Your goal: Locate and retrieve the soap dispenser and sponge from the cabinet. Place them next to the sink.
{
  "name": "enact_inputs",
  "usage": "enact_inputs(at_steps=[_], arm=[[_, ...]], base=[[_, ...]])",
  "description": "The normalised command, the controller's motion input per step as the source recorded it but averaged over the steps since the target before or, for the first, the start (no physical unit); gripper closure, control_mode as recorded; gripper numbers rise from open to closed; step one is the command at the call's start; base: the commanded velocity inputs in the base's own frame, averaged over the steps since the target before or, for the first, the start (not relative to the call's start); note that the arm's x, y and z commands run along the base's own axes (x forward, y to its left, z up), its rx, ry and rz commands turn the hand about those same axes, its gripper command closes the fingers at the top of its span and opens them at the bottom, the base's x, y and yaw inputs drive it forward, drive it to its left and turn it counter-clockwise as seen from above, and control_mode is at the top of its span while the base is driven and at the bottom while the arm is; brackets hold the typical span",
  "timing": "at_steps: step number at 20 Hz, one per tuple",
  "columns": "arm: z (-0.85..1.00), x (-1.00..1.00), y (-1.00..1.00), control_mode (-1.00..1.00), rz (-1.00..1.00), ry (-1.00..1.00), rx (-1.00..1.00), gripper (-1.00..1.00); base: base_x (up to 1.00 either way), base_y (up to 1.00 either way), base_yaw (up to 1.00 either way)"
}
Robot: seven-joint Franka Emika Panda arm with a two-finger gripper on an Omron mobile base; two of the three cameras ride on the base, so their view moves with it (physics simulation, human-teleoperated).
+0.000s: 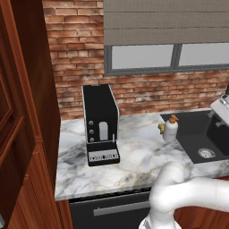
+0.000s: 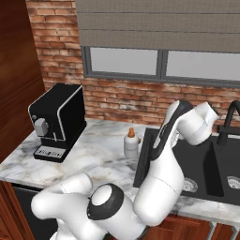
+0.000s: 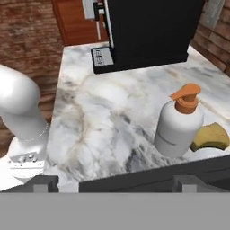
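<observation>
Soap dispenser [image 3: 179, 128]: stands upright on the marble worktop [image 1: 134, 156], just beside the left rim of the sink [image 1: 197, 134]; pale rounded bottle with a tan-orange pump top. It also shows in the left base view [image 1: 170, 129] and the right base view [image 2: 131, 144].
Sponge [image 3: 210, 137]: small yellow piece lying on the worktop right next to the bottle, to the bottle's right in the hand view; whether the two touch cannot be told. In the left base view a sliver of yellow peeks out at the bottle's left edge [image 1: 161, 128].
Sink: black recessed basin set in the marble, round metal drain on its floor [image 1: 206, 153]; black angular faucet [image 2: 228, 121] at the right in the right base view.
Cabinet [image 1: 22, 112]: tall reddish-brown wood, at the left end of the worktop.
Coffee machine [image 1: 100, 123]: black, upright on the worktop between cabinet and bottle, well apart from the bottle.
Arm [image 2: 164, 173]: rises from the base and bends over the sink's left part, wrist near the faucet.
Fingers: two dark tips [image 3: 46, 183] at the bottom of the hand view, set wide apart with nothing between them; they sit above the sink edge, short of the bottle.
Wall: red brick [image 1: 134, 89] behind the worktop, a window with a grey blind [image 2: 159, 28] above.
</observation>
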Motion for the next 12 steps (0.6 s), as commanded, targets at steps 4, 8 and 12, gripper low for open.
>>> enact_inputs(at_steps=[4, 8, 12], arm=[[0.13, -0.23, 0.05, -1.0, -0.31, 0.02, -0.05, -1.0], [0.15, -0.12, 0.02, -1.0, -0.32, 0.17, 0.0, -1.0], [0.15, 0.0, 0.13, -1.0, -0.28, 0.39, 0.02, -1.0]], base=[[0.0, 0.0, 0.0], [0.0, 0.0, 0.0], [0.0, 0.0, 0.0]])
